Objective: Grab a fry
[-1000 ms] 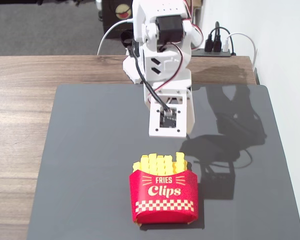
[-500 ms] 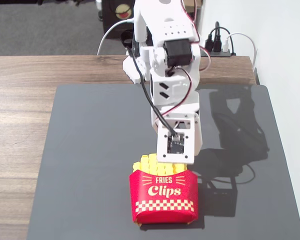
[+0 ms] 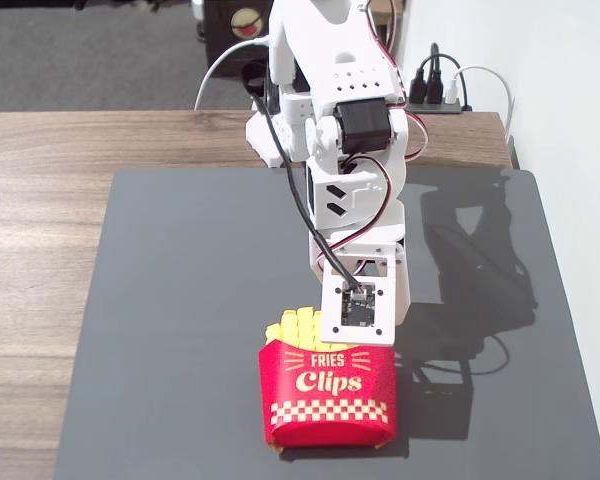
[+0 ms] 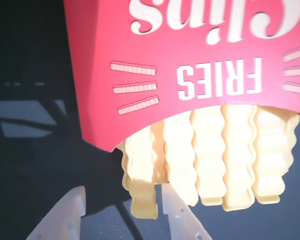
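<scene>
End effector over the fries carton, fingers apart around one fry.

Fixed view: the white arm hides the end effector above the red carton (image 3: 325,395) on the dark mat (image 3: 180,300).
Wrist view: the end effector (image 4: 125,210) is released; the fry (image 4: 140,185) hangs between its fingers (image 4: 177,215), sticking out of the carton.

We see a red carton (image 3: 327,392) marked "FRIES Clips" lying flat on a dark grey mat (image 3: 180,300), near its front edge. The mat lies on a wooden tabletop (image 3: 40,200). At the back right, a power strip (image 3: 435,95) with plugged cables sits beside the white wall (image 3: 570,120).
</scene>
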`<control>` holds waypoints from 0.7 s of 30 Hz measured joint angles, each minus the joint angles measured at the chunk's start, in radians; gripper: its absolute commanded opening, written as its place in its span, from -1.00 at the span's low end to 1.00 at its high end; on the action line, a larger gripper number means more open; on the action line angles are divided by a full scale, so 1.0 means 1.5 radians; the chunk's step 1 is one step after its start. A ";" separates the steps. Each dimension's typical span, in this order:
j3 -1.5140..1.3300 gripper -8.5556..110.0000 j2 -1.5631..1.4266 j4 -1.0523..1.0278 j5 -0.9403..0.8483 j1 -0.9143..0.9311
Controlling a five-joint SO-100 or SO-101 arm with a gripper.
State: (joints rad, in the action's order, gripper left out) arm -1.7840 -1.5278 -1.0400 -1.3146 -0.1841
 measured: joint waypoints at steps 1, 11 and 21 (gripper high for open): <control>0.000 -0.52 0.001 0.000 0.001 0.000; 0.000 -0.53 0.026 0.018 0.005 -0.006; 0.000 -0.80 0.029 0.022 0.013 -0.006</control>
State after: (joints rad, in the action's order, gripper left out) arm -1.7840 -1.4849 -1.0063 -1.2947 -0.1933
